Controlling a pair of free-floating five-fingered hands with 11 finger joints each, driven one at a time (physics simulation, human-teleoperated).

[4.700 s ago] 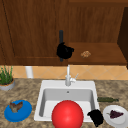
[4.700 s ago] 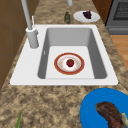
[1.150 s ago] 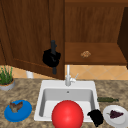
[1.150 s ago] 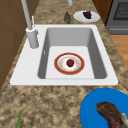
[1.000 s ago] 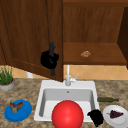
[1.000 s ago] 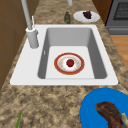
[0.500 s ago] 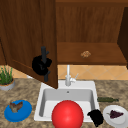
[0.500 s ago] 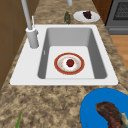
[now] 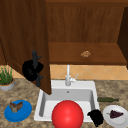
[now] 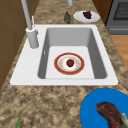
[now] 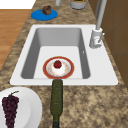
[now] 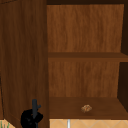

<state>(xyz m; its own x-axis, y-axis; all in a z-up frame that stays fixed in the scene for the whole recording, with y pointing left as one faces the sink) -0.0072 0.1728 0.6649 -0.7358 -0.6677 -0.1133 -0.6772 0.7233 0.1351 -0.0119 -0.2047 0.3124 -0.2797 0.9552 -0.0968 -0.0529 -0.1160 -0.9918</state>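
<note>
Two cabinet doors stand open above the sink, and the left hand (image 9: 32, 69) at the left middle of the front view has its fingers curled round the dark handle (image 9: 35, 65) of the left cabinet door (image 9: 25, 37). I'd say the door swing is the step in hand, still under way. Compared with 4.7 s ago, that hand was up near the frame's centre with the door closer to shut; now the door sticks well out toward the camera. Next move probably is pulling the door further open. The right hand (image 9: 96, 117) hangs at lower right, fingers curled on nothing, beside the plate of grapes (image 9: 115, 114). A small brown bit of food (image 9: 85, 54) sits on the shelf.
</note>
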